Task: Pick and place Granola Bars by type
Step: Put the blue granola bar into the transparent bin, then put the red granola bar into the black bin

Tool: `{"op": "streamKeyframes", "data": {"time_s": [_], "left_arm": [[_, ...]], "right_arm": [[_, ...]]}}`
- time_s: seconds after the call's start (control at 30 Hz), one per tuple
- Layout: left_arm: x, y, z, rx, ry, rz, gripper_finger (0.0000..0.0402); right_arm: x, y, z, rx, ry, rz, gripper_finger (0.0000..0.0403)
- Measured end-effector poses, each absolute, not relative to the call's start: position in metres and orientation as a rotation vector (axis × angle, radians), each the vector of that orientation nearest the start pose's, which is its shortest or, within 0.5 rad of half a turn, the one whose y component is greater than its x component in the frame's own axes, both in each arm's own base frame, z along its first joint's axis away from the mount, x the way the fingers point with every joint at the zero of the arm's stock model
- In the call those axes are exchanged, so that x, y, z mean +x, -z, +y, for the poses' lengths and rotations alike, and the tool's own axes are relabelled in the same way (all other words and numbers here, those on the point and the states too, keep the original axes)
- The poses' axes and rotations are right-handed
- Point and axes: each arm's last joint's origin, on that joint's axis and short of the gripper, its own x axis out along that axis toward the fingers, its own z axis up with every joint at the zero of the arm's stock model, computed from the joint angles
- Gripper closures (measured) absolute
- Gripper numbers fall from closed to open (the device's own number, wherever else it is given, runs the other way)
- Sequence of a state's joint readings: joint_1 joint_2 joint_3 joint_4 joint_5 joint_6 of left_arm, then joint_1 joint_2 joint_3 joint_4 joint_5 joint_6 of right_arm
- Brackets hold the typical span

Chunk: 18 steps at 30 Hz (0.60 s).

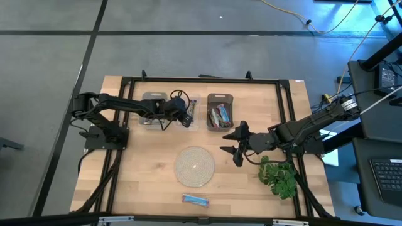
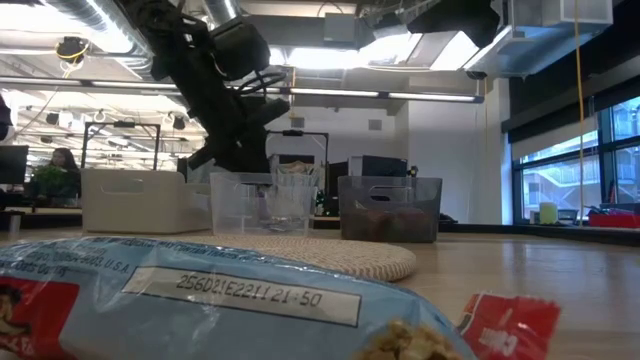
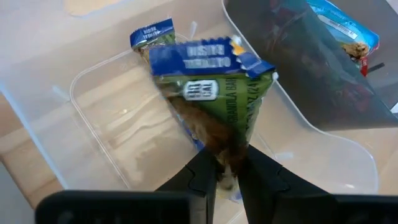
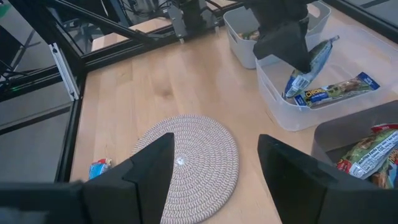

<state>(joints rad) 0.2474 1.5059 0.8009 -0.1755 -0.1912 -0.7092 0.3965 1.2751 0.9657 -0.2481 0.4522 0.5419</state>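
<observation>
A blue granola bar [image 1: 195, 199] lies alone at the desk's [image 1: 138, 176] near edge, its far end cut off in the low view. Right tool [image 1: 236, 149] hovers wide beside the woven mat [image 1: 194, 166]. Left tool [image 3: 227, 180] pinches a green-blue bar [image 3: 211, 93] over the clear bin [image 4: 292, 118]; the dark bin's [image 1: 220, 112] bars are indistinct.

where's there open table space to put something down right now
Free: bare wood between the woven mat and the left arm's base, and the near left corner. Crowded: the far bins, where the left end effector holds a bar over the clear bin.
</observation>
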Motion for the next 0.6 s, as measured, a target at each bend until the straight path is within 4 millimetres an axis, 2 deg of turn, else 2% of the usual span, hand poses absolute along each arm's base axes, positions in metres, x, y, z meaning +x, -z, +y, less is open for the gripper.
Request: {"op": "streamKeyframes", "data": {"time_s": [0.4, 0.5, 0.6], "left_arm": [[0.278, -0.182, 0.078, -0.662, -0.74, 0.683, 0.0283], [0.275, -0.194, 0.079, -0.637, -0.704, 0.642, 0.0271], [0.272, -0.215, 0.076, -0.586, -0.641, 0.56, 0.0266]], "right_arm": [[0.258, -0.289, 0.094, 0.3, 0.188, 0.476, 0.0169], [0.258, -0.289, 0.094, 0.3, 0.188, 0.476, 0.0169], [0.258, -0.289, 0.094, 0.3, 0.187, 0.474, 0.0169]]}}
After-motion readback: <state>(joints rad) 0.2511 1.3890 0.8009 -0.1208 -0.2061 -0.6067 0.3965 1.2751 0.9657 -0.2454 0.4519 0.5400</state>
